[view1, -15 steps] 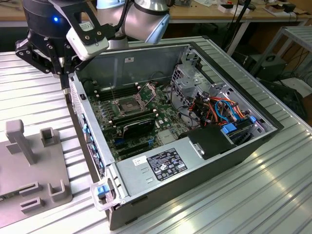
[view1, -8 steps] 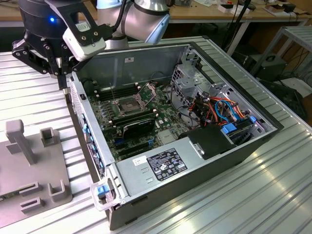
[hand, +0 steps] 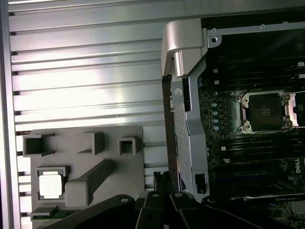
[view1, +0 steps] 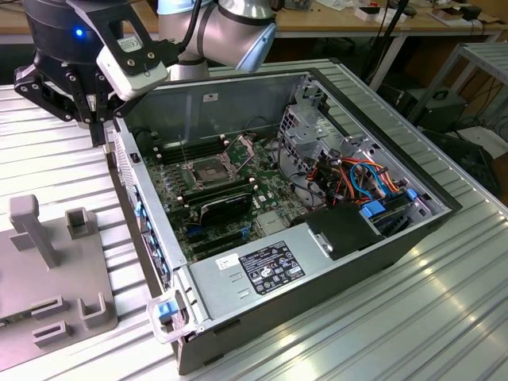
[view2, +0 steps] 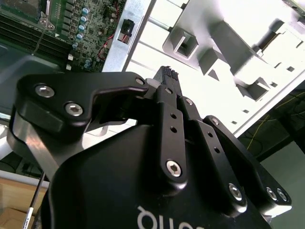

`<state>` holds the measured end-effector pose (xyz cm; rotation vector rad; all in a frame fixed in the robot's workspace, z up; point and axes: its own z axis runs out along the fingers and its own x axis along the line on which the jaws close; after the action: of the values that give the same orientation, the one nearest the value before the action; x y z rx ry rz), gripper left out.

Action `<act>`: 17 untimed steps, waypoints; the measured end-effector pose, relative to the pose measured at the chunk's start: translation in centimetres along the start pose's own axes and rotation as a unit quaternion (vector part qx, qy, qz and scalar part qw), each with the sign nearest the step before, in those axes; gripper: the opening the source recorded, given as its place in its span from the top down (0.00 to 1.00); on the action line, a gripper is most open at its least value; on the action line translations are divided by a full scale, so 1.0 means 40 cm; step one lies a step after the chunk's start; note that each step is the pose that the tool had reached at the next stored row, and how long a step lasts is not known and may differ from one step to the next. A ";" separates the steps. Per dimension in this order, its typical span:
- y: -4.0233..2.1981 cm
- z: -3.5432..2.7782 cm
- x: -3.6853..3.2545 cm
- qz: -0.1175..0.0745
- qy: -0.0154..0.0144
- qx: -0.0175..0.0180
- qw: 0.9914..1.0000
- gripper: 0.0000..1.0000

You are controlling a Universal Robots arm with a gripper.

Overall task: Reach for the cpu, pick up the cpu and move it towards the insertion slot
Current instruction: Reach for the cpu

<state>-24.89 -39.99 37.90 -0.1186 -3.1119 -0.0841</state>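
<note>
Beside the open case (view1: 238,99), the gripper (view1: 99,136) is seen pressed together and empty. The cpu (hand: 51,185) is seated in the grey fixture (view1: 55,270), at seven o'clock from it in the exterior view.

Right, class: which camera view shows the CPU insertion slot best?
The first wrist view: the insertion slot is seen square-on, with its silver frame and dark centre whole. The exterior view shows the slot at a slant. The second wrist view catches what looks like one corner at the picture's edge.
</note>
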 end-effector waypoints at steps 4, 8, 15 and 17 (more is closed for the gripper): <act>0.000 0.000 0.002 0.000 0.000 0.000 1.000 0.89; -0.001 0.000 0.008 0.000 0.000 0.000 1.000 0.89; -0.002 0.001 0.024 0.000 0.000 0.000 1.000 0.89; -0.003 0.001 0.029 0.000 0.000 0.000 1.000 0.89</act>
<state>-26.04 -40.01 37.90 -0.1186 -3.1119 -0.0842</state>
